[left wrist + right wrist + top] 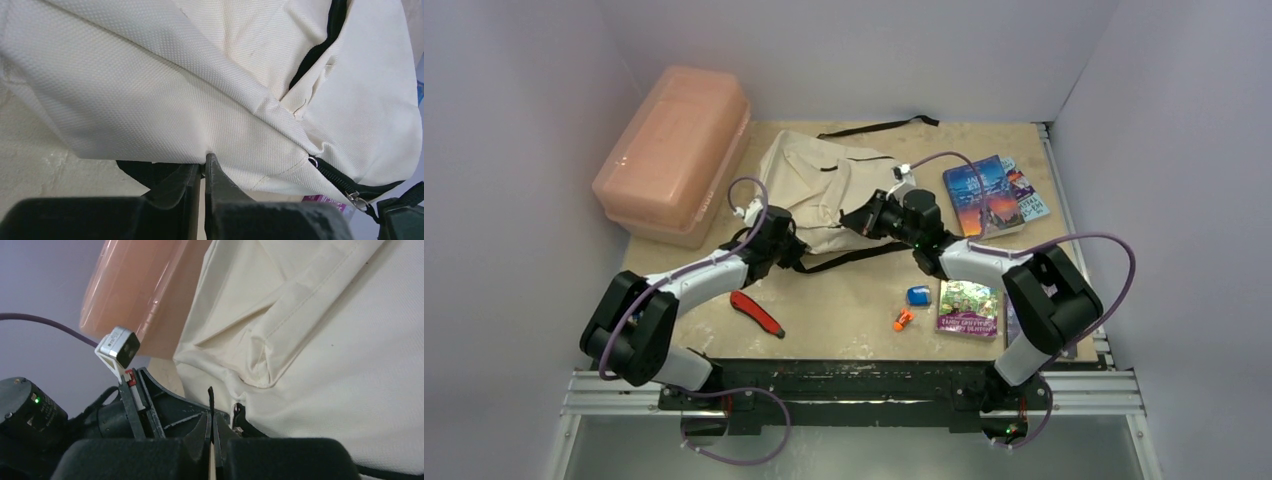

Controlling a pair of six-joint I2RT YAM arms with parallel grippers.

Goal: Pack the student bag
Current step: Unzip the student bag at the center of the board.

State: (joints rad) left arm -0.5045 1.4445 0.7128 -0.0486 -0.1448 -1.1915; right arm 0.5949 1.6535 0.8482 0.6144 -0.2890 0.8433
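Cream student bag, rumpled, black straps.
I see the left hand clamping its hem, the right hand a zip pull.

Cream student bag, fine dotted weave, black straps and zip, silver zip pulls. Translucent salmon-pink box. Red-and-black cutter. Small blue item, small orange item. Far book deep blue with orange glow; near book green and purple, pale lettering. Pale tan table, whitish scuffs. Left arm and right arm white and black, purple cables. Pale lilac-grey walls.
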